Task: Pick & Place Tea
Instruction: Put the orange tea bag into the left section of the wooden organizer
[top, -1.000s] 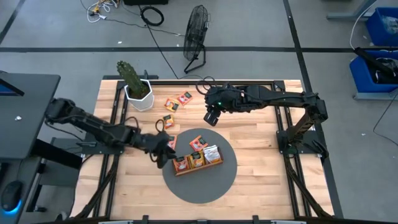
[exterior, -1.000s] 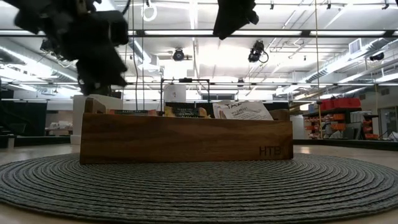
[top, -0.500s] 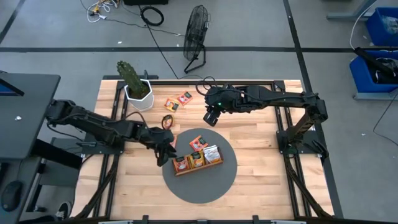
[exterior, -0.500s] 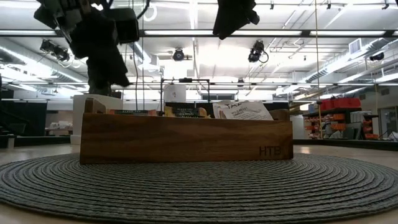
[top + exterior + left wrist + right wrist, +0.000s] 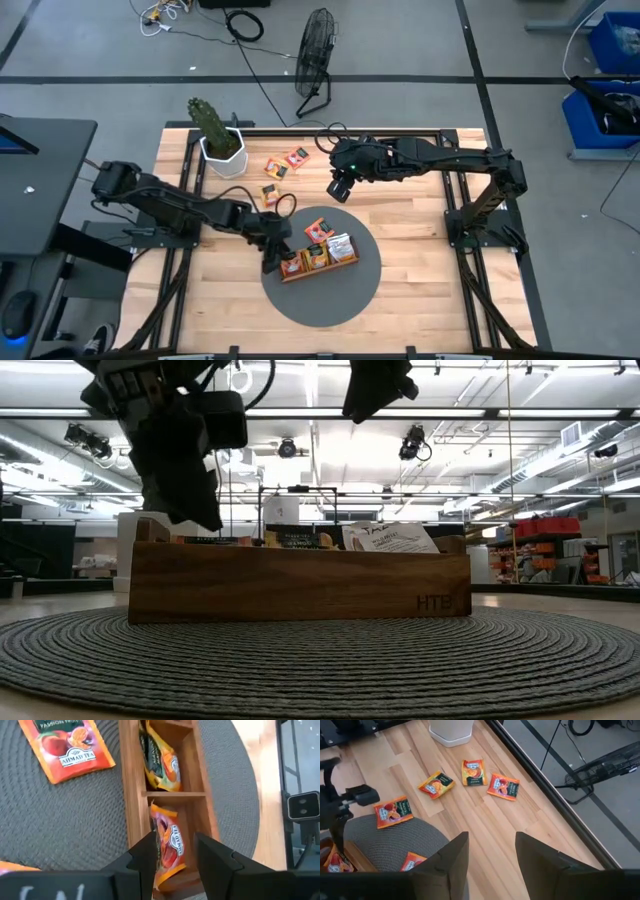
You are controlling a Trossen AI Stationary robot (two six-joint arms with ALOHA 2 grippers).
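The brown wooden tray sits on a round grey mat and has orange sachets standing in its compartments. My left gripper is open above the tray's left-end compartment, with one orange-red sachet standing in that compartment between the fingers; I cannot tell whether they touch it. The neighbouring compartment holds more sachets. One loose sachet lies flat on the mat beside the tray. Three sachets lie on the bare wood near the far edge, and another lies at the mat's rim. My right gripper hovers open above the wood, past the mat's far side.
A cactus in a white pot stands at the table's far left corner. The table's frame rail runs along the far edge, with a floor fan and cables beyond it. Bare wood lies right of the mat.
My left gripper has moved toward the table's right edge and downward, over the tray's left end.
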